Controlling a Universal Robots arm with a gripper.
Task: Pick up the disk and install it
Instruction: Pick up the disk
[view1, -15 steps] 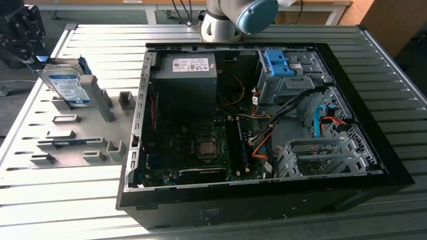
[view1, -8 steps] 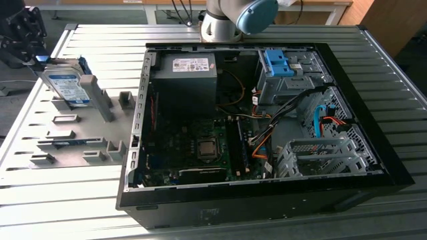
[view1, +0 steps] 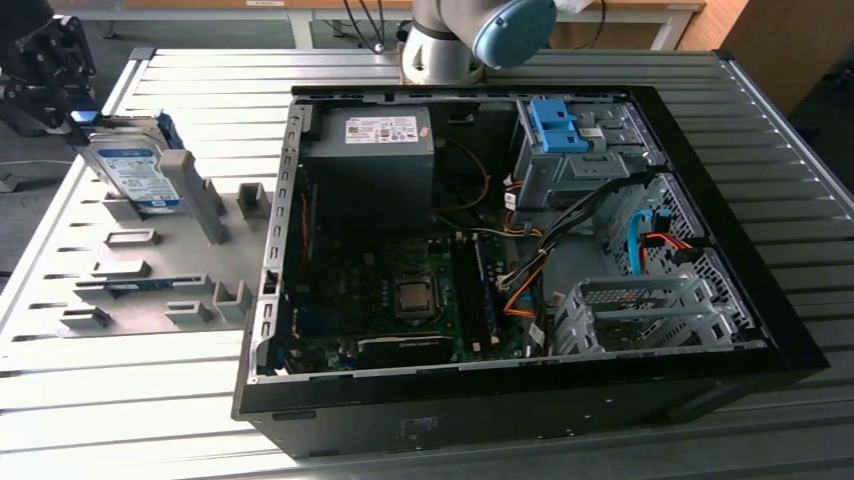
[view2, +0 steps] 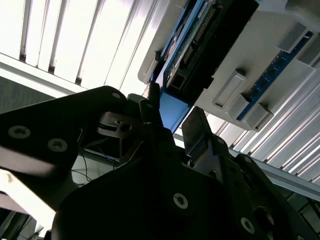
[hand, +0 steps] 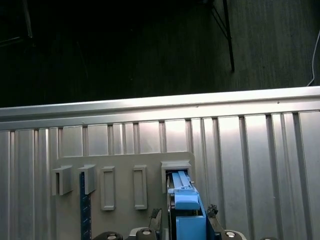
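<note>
Exterior view: high and oblique, looking down across the ribbed silver metal table (view1: 747, 200). The open black computer case (view1: 534, 420) is mid-frame, at medium range.

First wrist view: steeply down on the flat grey slotted holder plate (hand: 122, 170) by the table's edge, with dark floor beyond.

Second wrist view: very near and low, looking past the black gripper (view2: 172, 112) at the silver-grey hard drive with blue rails (view2: 200, 45).

All three views share the plate and the drive.

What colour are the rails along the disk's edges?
Blue; the disk shows them best in the first wrist view.
</note>
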